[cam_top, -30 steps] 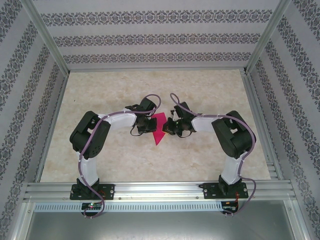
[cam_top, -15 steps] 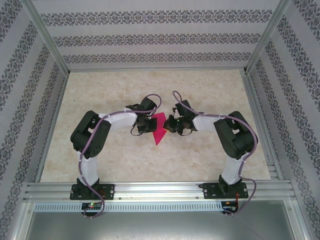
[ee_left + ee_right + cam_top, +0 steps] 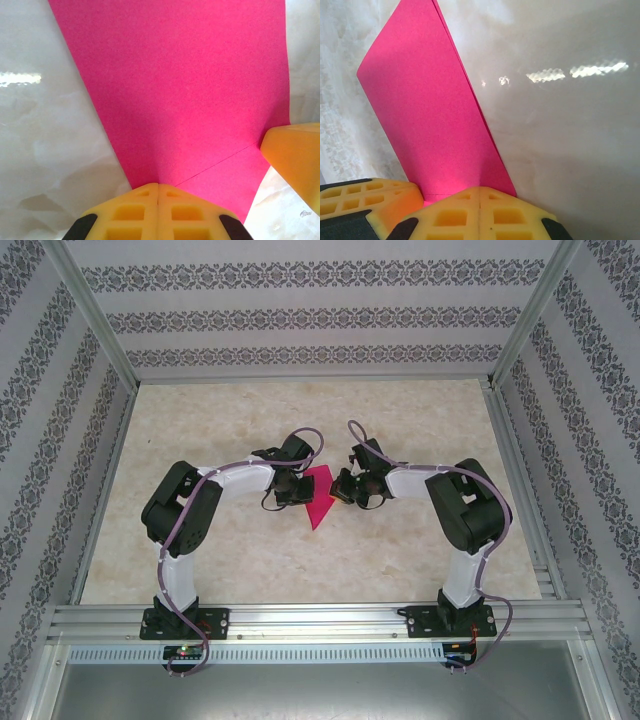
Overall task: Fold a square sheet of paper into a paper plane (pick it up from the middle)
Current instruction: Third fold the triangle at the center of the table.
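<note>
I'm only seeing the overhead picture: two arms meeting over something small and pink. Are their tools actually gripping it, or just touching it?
Observer: Just touching. Up close, the left tool and the right tool each have their yellow fingers pressed shut on the pink paper.
Visitor: Is it just one flat sheet?
Observer: No. The right wrist camera shows two layers stacked along its long edge, so it is folded over.
</note>
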### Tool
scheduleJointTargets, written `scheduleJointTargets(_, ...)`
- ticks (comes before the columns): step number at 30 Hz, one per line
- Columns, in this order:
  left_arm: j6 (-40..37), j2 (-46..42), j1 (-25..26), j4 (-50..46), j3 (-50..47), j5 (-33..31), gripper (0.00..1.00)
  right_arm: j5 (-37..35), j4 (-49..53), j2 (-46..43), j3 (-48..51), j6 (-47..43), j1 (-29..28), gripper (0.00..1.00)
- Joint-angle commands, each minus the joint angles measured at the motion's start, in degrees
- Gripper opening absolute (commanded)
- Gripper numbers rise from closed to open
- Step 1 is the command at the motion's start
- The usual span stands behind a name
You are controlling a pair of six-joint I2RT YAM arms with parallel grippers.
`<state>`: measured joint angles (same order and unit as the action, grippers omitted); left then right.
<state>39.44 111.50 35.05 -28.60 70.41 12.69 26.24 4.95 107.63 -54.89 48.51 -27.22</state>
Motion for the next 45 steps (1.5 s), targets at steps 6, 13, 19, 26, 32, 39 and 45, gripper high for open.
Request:
scheduleJointTargets(6,-1.2,4.1,0.8,-4.1,-1.1,-3.6,0.0,-6.6,5.8,-3.5,-2.0,-1.2,3.4,0.01)
scheduleJointTargets(13,-1.0,4.1,0.8,-3.6,-0.9,-3.6,0.0,-0.1,-0.4,-10.2,3.7,-0.6,1.6,0.02)
scheduleJointTargets(19,-1.2,4.1,0.8,-2.6,-0.5,-3.7,0.0,8.0,-4.5,-11.1,8.0,-0.3,-4.5,0.02)
scheduleJointTargets(26,-1.0,4.2,0.8,-1.2,-0.4,-3.7,0.0,9.8,-7.5,-8.9,9.3,1.4,-7.5,0.02)
scheduleJointTargets(32,-1.0,4.4,0.7,-1.5,0.3,-4.5,0.0,10.1,-8.0,-6.6,9.4,1.4,-7.9,0.01)
scheduleJointTargets(39,-1.2,4.7,0.7,-1.8,0.7,-5.3,0.0,10.6,-8.8,-4.2,9.2,1.6,-7.9,0.01)
scheduleJointTargets(45,-1.3,4.7,0.7,-2.1,0.7,-5.5,0.0,10.7,-9.2,-3.1,9.0,1.7,-7.9,0.02)
